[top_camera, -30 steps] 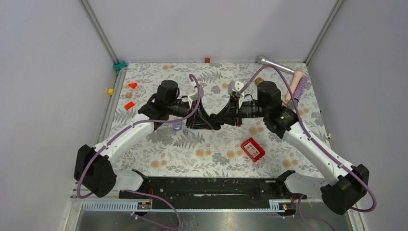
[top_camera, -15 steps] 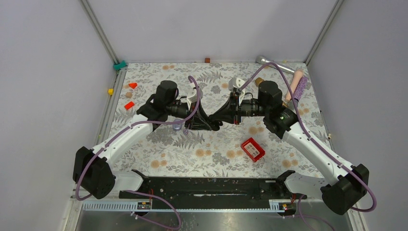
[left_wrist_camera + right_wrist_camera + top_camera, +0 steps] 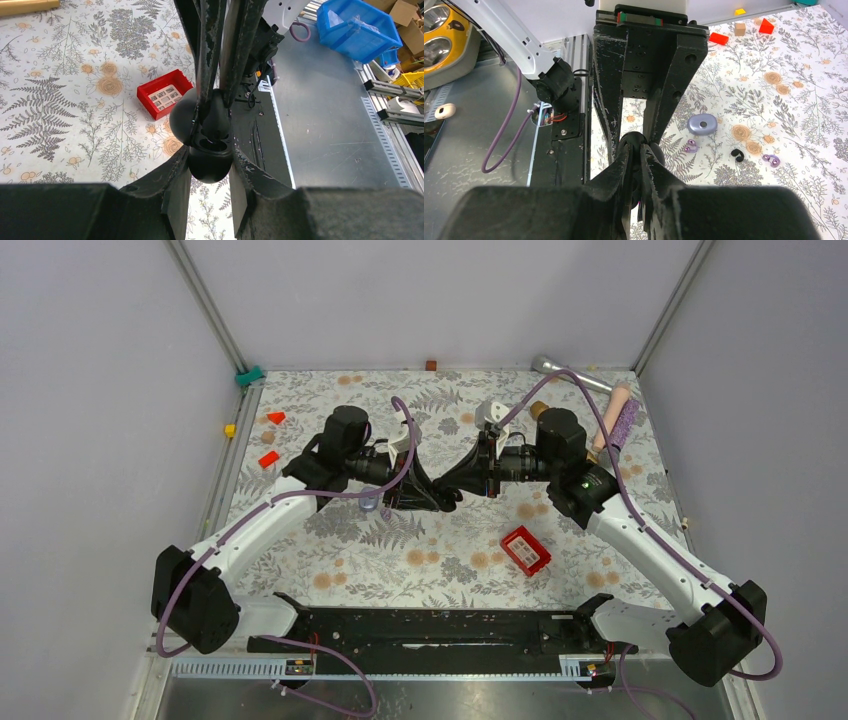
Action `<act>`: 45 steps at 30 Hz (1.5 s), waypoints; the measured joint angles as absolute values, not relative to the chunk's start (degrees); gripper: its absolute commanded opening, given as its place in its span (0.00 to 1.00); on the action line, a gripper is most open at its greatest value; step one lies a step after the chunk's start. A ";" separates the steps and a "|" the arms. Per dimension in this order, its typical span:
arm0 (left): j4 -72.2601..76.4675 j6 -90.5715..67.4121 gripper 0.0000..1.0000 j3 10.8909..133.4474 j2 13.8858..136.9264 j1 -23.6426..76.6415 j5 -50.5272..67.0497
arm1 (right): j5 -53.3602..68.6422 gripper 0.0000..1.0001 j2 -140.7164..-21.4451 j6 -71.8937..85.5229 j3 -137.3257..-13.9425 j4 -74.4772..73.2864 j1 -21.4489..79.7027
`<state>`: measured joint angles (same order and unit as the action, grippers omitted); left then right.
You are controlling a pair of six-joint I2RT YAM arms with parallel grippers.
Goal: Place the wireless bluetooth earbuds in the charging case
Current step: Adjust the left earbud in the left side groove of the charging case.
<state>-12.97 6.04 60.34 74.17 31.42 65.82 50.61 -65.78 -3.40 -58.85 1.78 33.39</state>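
You held the open glossy black oval charging case (image 3: 207, 165) clamped in the left jaws, while the right jaws pinched one tiny black earbud (image 3: 216, 112) at its socket. Beside the jaws, a second black earbud (image 3: 737, 155), two pale purple earbuds (image 3: 691, 146) and a pale purple oval case (image 3: 702, 124) lay on the floral desk (image 3: 804, 100), not yet handled.

Mid-table, the two grippers are met tip to tip. The open charging case (image 3: 210, 165) is seated between the fingers of the left gripper (image 3: 448, 504), and an earbud (image 3: 216, 112) is pinched in the right gripper (image 3: 446, 488) directly over the case's well. On the mat to the left, under the left arm, a closed oval case (image 3: 702, 124) is found, with loose earbuds (image 3: 737, 155) scattered near it. A small compartment box (image 3: 525, 550) is placed nearer the bases, to the right. Small blocks (image 3: 268, 459) are seen far left, a roller (image 3: 615, 418) far right.
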 measured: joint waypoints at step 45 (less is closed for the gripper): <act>-13.52 5.96 0.00 60.40 73.43 30.68 65.78 | 51.13 0.51 -65.52 -5.61 -61.60 -5.65 35.97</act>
<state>-13.52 5.96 60.40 73.43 30.68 65.78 51.13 -65.52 -5.61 -61.60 -5.65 35.97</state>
